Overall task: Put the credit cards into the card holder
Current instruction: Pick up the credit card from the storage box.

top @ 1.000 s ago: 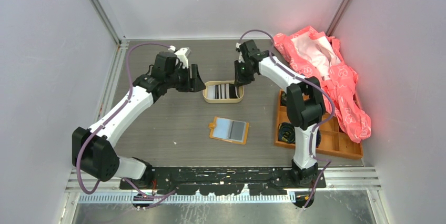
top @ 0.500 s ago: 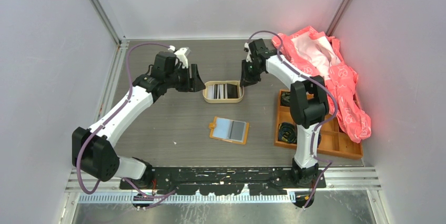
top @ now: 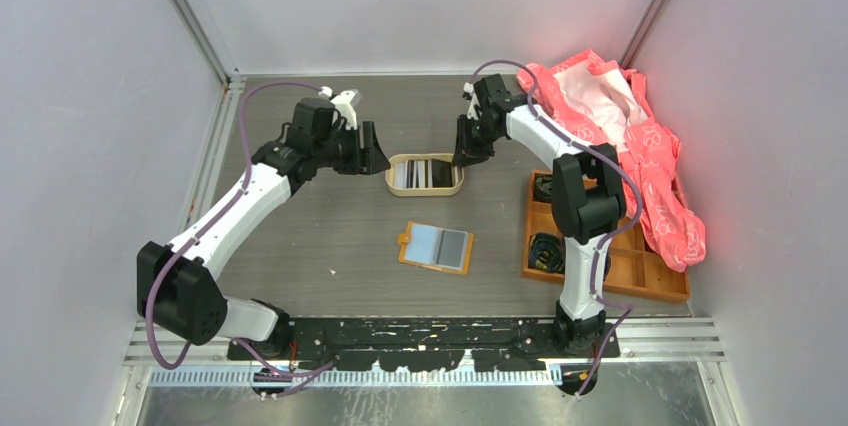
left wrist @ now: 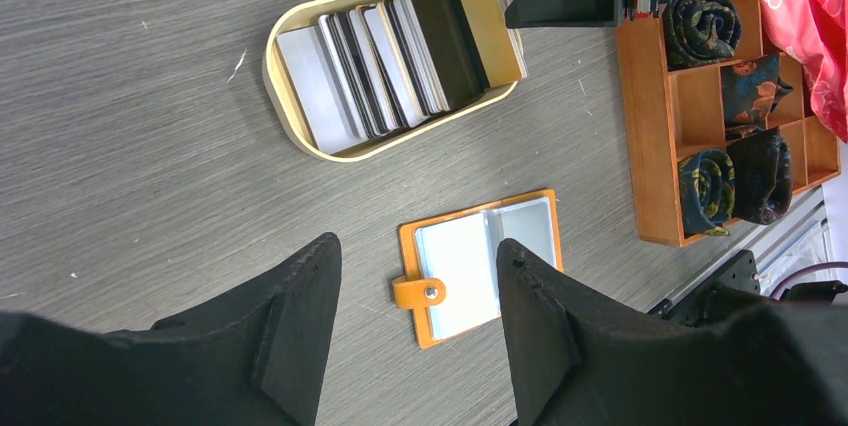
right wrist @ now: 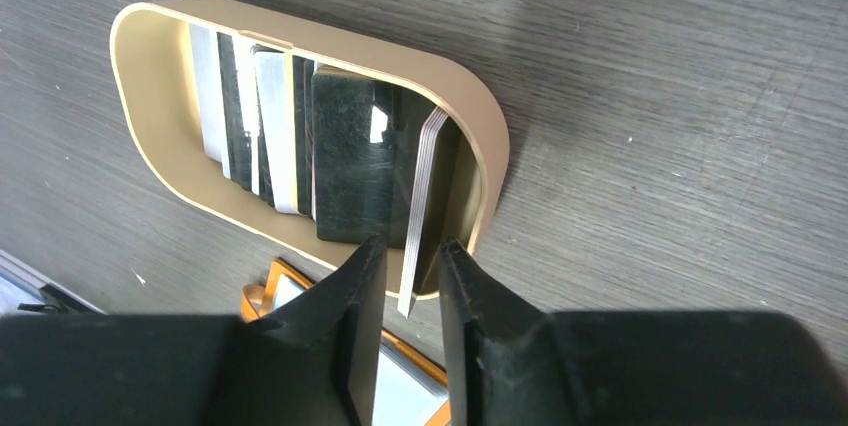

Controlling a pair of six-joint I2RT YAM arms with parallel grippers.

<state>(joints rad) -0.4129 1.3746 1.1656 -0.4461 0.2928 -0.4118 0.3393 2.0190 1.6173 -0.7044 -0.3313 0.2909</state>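
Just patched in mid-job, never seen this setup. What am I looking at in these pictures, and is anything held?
Two white robot arms are bolted at the near edge of a table. The wide picture looks down from above and behind them; the other two come from a camera on each wrist, so the black prongs there are that arm's own tool. On the table lie an oval beige tin of cards, an open orange card holder, a wooden tray of dark rolled items and a pink cloth. The left tool hangs open and empty. The right tool straddles the endmost card in the tin, slightly open; nothing is gripped yet.
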